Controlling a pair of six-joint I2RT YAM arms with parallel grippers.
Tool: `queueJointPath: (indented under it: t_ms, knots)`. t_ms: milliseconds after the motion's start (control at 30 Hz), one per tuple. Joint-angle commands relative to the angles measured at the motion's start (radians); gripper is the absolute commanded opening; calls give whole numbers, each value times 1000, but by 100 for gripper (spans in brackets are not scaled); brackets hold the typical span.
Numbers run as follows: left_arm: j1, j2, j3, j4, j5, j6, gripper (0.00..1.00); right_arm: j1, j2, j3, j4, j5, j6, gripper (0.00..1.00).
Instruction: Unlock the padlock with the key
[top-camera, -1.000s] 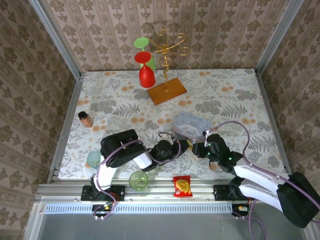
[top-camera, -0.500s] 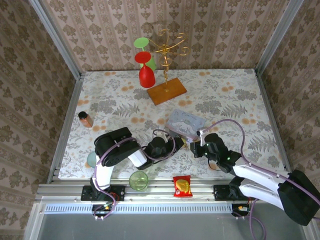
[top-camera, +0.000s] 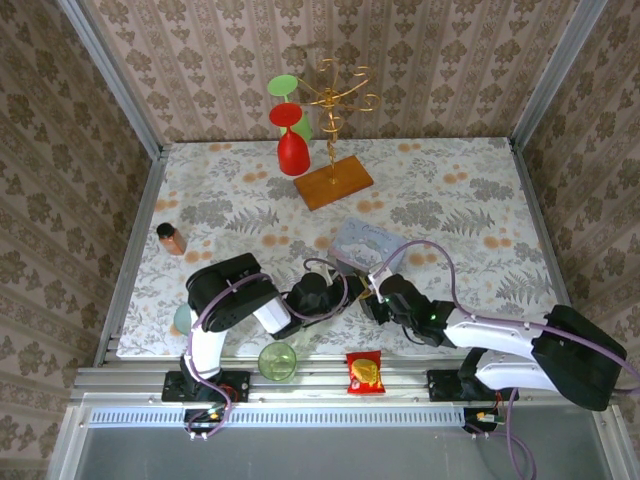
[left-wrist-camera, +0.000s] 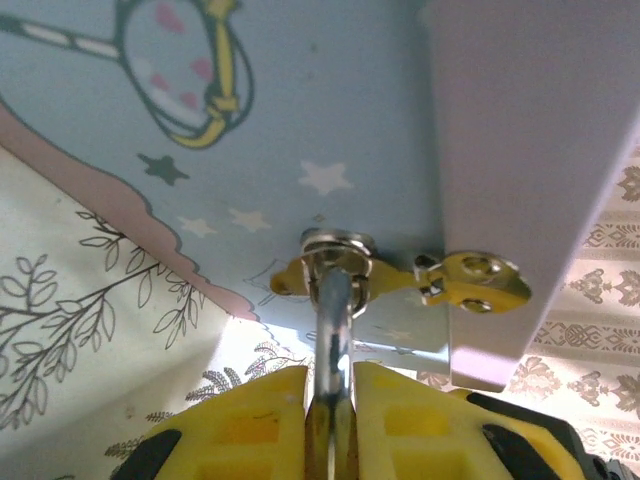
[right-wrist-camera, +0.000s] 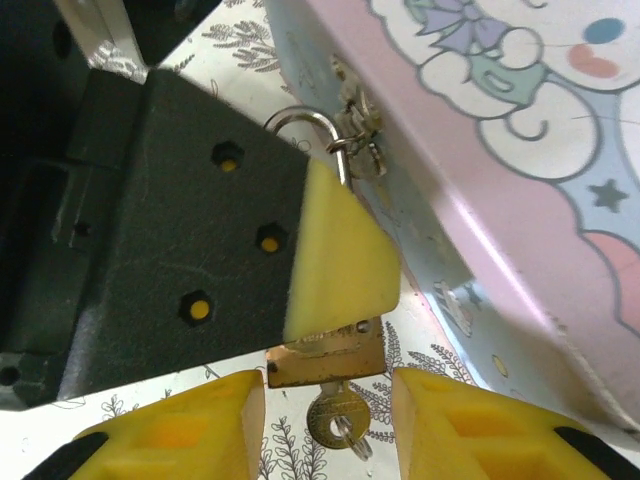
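Note:
In the right wrist view the brass padlock (right-wrist-camera: 326, 361) hangs from the hasp (right-wrist-camera: 358, 135) of the pastel tin box (right-wrist-camera: 520, 160) by its silver shackle (right-wrist-camera: 305, 122). The brass key (right-wrist-camera: 338, 421) sticks out of its underside with a small ring on it. My right gripper (right-wrist-camera: 328, 428) is open, with the key between its yellow fingers (right-wrist-camera: 170, 435) and touching neither. My left gripper (left-wrist-camera: 333, 400) is shut on the padlock (left-wrist-camera: 333, 320) just below the gold hasp (left-wrist-camera: 345, 268). From above, both grippers (top-camera: 352, 288) (top-camera: 370, 302) meet at the tin's near edge (top-camera: 362, 243).
A gold wire rack on a wooden base (top-camera: 335, 180) with a red glass (top-camera: 292, 150) stands at the back. A brown bottle (top-camera: 171, 238) is at the left. A green glass (top-camera: 277, 361), a teal bowl (top-camera: 186, 318) and a snack packet (top-camera: 364, 372) lie near the front edge.
The left arm has drawn back to the left, taking the padlock and the tin box with it. The right gripper has followed leftward and now sits around the key.

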Motion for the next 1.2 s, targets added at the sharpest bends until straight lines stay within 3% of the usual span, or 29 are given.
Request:
queueJointPath:
  t_ms: [0,200,400,500,733,867,1000,1167]
  knots:
    - [5,-45,-16,29,12,14,0,35,41,29,5,113,-31,38]
    - [7,-53,-19,28,17,12,0,63,113,55,11,168,-39,34]
    - [-11,-35,2,28,24,-4,0,75,118,41,91,177,-62,24]
    - [-20,-30,7,29,21,-12,0,76,143,66,102,150,-74,14]
    - [-24,-56,2,29,16,-9,7,46,151,36,162,0,-1,9]
    - [-15,-59,-19,28,16,1,21,-39,80,-35,217,-173,80,8]
    - [8,-97,-80,11,-17,52,28,-130,10,-85,219,-358,146,8]
    - [33,-147,-88,-100,-8,142,32,-154,-9,-109,200,-413,177,8]
